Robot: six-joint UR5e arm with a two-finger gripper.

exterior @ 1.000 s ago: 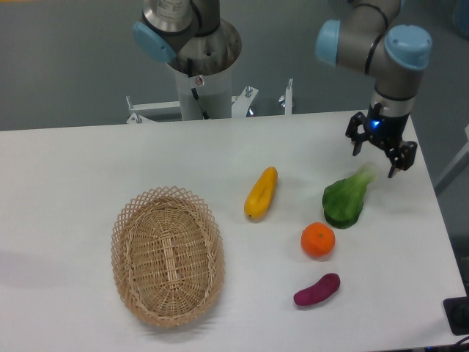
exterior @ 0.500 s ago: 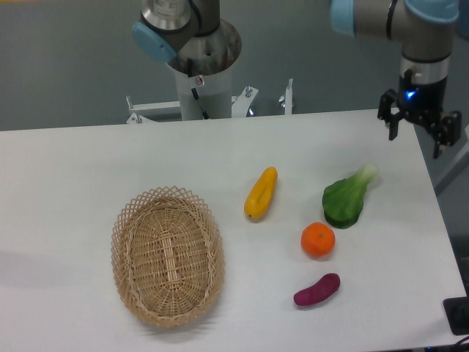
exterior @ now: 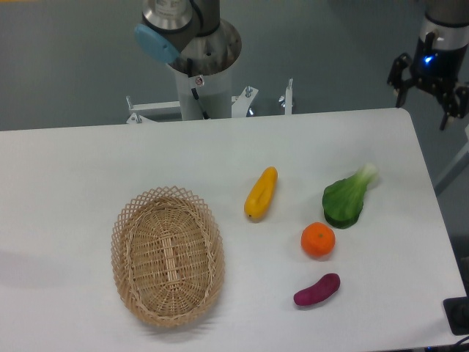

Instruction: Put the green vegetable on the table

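My pincer has risen clear, fingers spread and empty. The green vegetable lies on the white surface; it looks light, best gripped across its pale stem.

The robot arm is shiny silver metal with a light blue round cap. Its fat grey base has a small red and white sticker. The black claw shows a little blue light.
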